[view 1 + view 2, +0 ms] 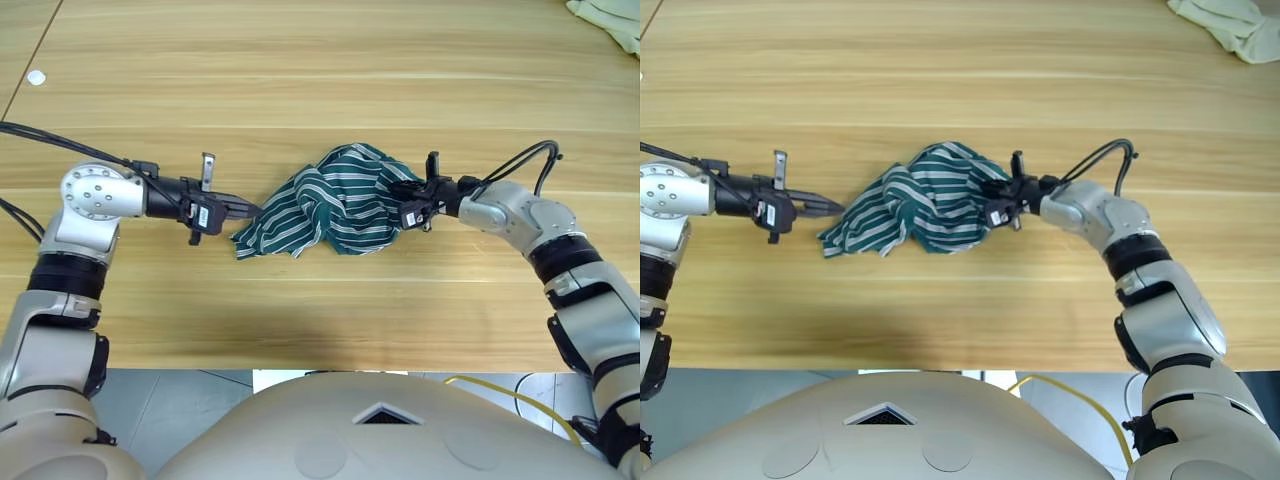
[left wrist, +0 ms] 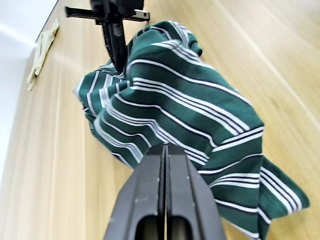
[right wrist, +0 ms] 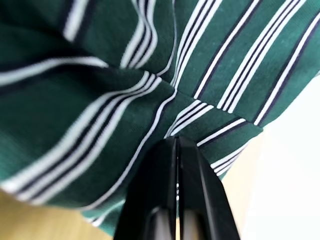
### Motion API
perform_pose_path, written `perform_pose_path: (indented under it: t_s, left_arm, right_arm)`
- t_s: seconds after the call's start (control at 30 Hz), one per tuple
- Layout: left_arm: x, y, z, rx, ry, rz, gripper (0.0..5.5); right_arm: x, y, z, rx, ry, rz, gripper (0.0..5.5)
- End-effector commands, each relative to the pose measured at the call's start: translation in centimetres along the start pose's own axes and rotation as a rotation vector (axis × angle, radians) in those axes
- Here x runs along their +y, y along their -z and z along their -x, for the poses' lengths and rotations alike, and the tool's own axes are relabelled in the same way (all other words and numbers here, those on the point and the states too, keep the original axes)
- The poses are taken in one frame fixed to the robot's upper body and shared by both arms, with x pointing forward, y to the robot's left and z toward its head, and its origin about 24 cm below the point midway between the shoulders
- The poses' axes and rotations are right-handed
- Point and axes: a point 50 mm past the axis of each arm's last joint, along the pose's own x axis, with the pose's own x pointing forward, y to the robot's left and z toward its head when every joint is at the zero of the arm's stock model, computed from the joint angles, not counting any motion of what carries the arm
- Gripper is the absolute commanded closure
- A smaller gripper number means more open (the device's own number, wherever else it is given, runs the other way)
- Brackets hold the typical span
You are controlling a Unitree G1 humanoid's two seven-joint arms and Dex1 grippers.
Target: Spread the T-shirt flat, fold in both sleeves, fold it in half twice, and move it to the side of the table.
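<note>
A green T-shirt (image 1: 335, 200) with white stripes lies crumpled in a heap at the middle of the wooden table (image 1: 300, 80). My left gripper (image 1: 255, 210) is level with the heap on its left. Its fingers are shut, and the tips hover just above the shirt's left edge (image 2: 150, 125) with no fabric visible between them. My right gripper (image 1: 393, 190) presses into the heap's right side. It is shut, and a fold of the striped cloth (image 3: 165, 100) puckers toward its tips. The left wrist view also has the right gripper (image 2: 112, 30) beyond the heap.
A pale cloth (image 1: 1230, 22) lies at the table's far right corner. A small white disc (image 1: 37, 77) sits far left. The table's front edge (image 1: 300, 365) runs close below the shirt. Bare wood surrounds the heap on every side.
</note>
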Motion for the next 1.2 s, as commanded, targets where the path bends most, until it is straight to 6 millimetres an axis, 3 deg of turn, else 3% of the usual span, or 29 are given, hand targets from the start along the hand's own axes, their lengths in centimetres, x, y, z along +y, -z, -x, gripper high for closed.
perform_pose_path:
  t_s: [0.03, 0.3, 0.5, 0.63, 0.73, 0.93, 1.2]
  left_arm:
    - [-1.3, 0.7, -0.9, 0.017, 0.033, 0.022, 5.48]
    - [-3.6, 1.5, -0.7, 0.072, 0.118, 0.058, 5.48]
    - [-6.3, 3.2, -2.1, 0.172, 0.209, 0.094, 5.48]
    - [-8.1, 5.7, -2.4, 0.36, 0.268, 0.08, 5.48]
    - [-8.6, 6.8, -2.5, 0.444, 0.275, 0.069, 5.48]
    - [-10.2, 7.6, -2.7, 0.482, 0.328, 0.055, 5.48]
    - [-10.2, 8.8, -1.0, 0.588, 0.289, 0.063, 5.48]
  right_arm:
    - [2.1, -0.9, 0.1, -0.021, -0.069, -0.022, 5.47]
    - [3.0, -1.6, 0.4, -0.025, -0.077, -0.04, 5.47]
    - [3.8, -2.5, 0.3, -0.047, -0.112, -0.051, 5.47]
    - [5.1, -0.3, 1.4, 0.062, -0.172, -0.072, 5.47]
    - [6.1, -0.1, 2.1, 0.079, -0.194, -0.1, 5.47]
    - [7.4, 0.7, 3.0, 0.122, -0.23, -0.137, 5.47]
    - [9.1, 3.5, 5.6, 0.26, -0.273, -0.213, 5.47]
